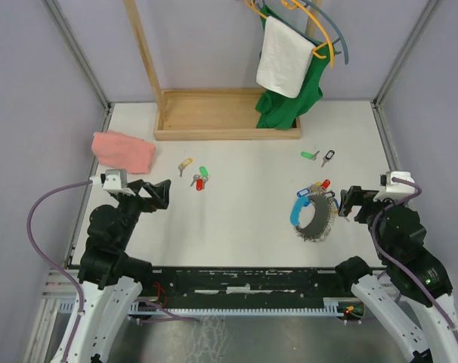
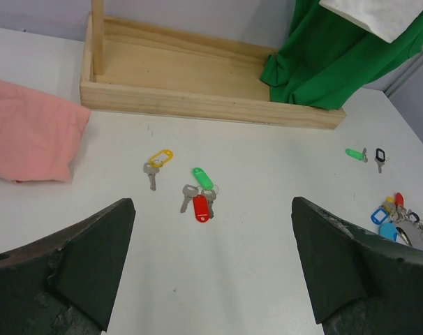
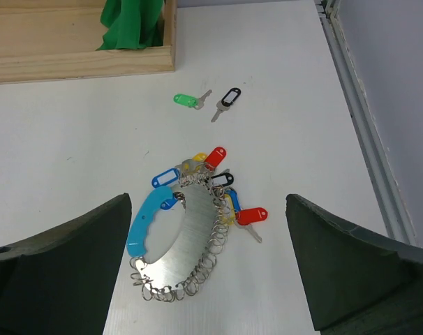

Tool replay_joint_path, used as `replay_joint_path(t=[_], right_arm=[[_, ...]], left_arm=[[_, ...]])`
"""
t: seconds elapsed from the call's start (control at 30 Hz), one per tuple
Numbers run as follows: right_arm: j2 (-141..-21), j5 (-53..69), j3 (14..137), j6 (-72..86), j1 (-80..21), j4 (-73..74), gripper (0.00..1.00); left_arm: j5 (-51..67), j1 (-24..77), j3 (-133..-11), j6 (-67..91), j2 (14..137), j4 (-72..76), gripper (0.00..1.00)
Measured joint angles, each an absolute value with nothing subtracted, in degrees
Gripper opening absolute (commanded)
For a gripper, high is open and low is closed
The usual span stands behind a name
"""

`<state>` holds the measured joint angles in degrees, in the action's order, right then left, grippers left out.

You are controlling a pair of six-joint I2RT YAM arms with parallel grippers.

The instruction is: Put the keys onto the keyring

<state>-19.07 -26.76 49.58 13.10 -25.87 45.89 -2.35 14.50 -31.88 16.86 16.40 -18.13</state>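
The keyring [image 1: 311, 212] lies on the table right of centre: a light-blue handle [image 3: 147, 218], a silver plate edged with metal rings and several coloured tags. Loose keys lie left of centre: a red-tagged key [image 2: 200, 207], a green-tagged key [image 2: 204, 177] and a yellow-tagged key [image 2: 158, 161]. They also show in the top view [image 1: 199, 181]. Two more keys, green-tagged [image 3: 186, 100] and black-tagged [image 3: 229, 98], lie beyond the keyring. My left gripper [image 2: 211, 272] is open and empty, short of the red-tagged key. My right gripper [image 3: 208, 272] is open and empty in the air to the right of the keyring.
A pink cloth [image 1: 123, 151] lies at the far left. A wooden rack base [image 1: 221, 113] stands at the back, with a green garment [image 1: 289, 98] and a white towel [image 1: 283, 57] hanging on hangers above it.
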Motion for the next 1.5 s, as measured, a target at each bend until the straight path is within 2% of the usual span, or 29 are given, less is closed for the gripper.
replay_joint_path(t=[0.33, 0.5, 1.0, 1.17, 1.5], right_arm=[[-21.65, -26.57, 48.97, 17.41, -25.87, 45.69, 1.00], [-25.15, -22.70, 48.40, 20.95, -25.87, 46.50, 1.00], [-53.34, -24.40, 44.91, 30.94, -25.69, 48.27, 1.00], [-59.81, -23.81, 41.23, 33.32, -22.74, 44.62, 0.98], [-72.27, -16.49, 37.65, 35.42, -16.16, 33.04, 0.92]], left_arm=[[-0.99, 14.48, -31.88, 16.86, 16.40, -17.91, 0.99], [-0.89, 14.48, -31.88, 16.86, 16.71, -17.89, 0.99], [4.43, 14.48, -31.88, 17.80, 19.16, -17.82, 0.98], [7.38, 14.48, -30.65, 23.05, 21.87, -15.75, 0.96], [15.53, 15.99, -20.62, 34.06, 30.13, -4.49, 0.92]])
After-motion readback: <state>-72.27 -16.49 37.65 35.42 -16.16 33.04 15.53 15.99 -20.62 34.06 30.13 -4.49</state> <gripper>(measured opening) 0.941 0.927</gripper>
